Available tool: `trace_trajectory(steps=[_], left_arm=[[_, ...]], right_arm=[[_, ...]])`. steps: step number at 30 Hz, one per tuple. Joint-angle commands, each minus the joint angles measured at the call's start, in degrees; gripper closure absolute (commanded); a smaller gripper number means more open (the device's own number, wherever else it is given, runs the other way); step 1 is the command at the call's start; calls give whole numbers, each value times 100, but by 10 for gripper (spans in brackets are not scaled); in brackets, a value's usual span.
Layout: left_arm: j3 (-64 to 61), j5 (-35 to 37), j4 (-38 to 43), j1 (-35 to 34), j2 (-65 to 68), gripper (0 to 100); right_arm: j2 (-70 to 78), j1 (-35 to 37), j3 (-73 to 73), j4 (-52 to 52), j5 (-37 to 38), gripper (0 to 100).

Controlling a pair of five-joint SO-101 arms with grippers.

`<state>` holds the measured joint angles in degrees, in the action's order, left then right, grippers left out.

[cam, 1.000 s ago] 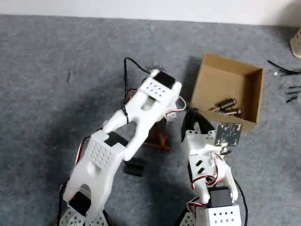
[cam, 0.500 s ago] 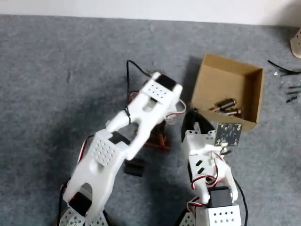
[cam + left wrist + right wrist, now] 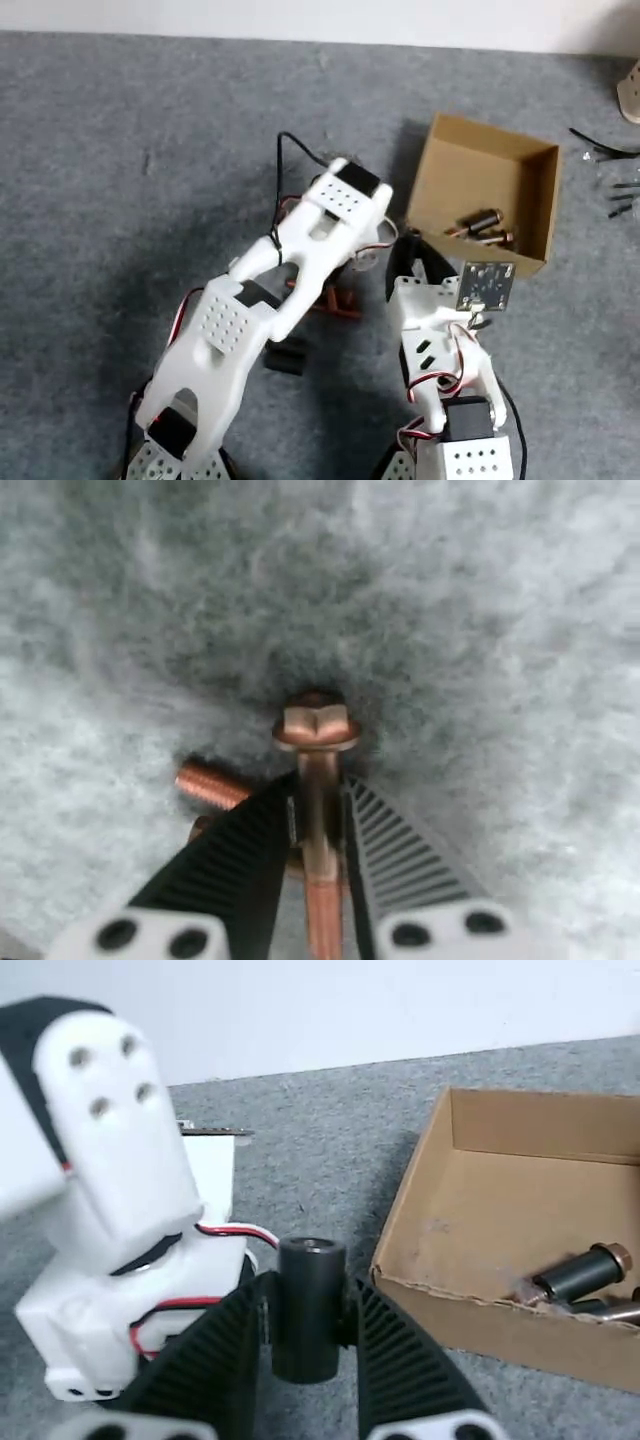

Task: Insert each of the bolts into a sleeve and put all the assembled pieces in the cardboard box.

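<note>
Seen from above, the left arm's body covers its own claw and load. Left wrist view: left claw point(image 3: 318, 785) is clamped on a copper hex-flange bolt point(image 3: 316, 728). The shank sits between the fingers and the head is clear of the tips, over the grey bench point(image 3: 500, 630). The shank's tail is cut off at the edge. A second bolt point(image 3: 212, 783), threaded, lies on the bench, half hidden behind one finger. Right claw point(image 3: 308, 1285) pinches an upright black sleeve point(image 3: 306, 1310), bore upward, just beside the cardboard box point(image 3: 470, 1210), which holds assembled pieces point(image 3: 575, 1275).

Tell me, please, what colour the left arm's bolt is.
The bolt is copper-coloured, clearest in the left wrist view.
</note>
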<state>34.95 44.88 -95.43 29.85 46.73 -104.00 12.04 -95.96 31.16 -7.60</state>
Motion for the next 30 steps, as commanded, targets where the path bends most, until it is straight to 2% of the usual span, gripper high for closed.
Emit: trace_trajectory(steps=[1,8,12,17,30], left_arm=[[48,-193,-255,189,-778,995],[-620,-659,-264,110,-1604,996],[-1367,-862,114,92,-2360,996],[-2932,-1064,1125,75,-3670,996],[-6897,-2022,4396,-251,-7327,996]], right_arm=[[-119,-57,-382,-145,79,989],[-119,-57,-374,-145,79,989],[-119,-57,-374,-145,79,989],[-119,-48,-374,-145,79,989],[-119,-31,-409,-154,79,989]])
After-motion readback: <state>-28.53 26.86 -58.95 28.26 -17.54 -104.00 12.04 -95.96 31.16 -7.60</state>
